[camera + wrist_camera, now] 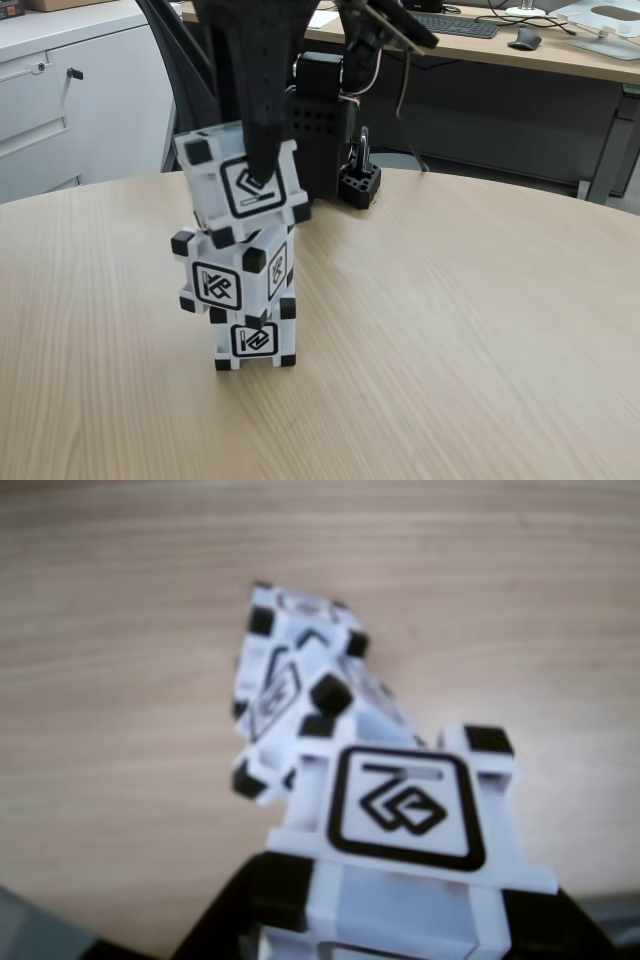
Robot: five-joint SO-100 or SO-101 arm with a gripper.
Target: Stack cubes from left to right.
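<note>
Three white-grey cubes with black corners stand in a slightly twisted stack on the wooden table. The bottom cube carries the middle cube, which is turned a little. The top cube sits tilted on the middle one. My gripper comes down from above and is opening around the top cube, with one black finger lying across its front face. In the wrist view the top cube lies between the dark jaws of my gripper, and the lower cubes show beyond it.
The arm's black base and a small black holder stand behind the stack. A white cabinet is at the left. A desk with a keyboard and a mouse runs along the back.
</note>
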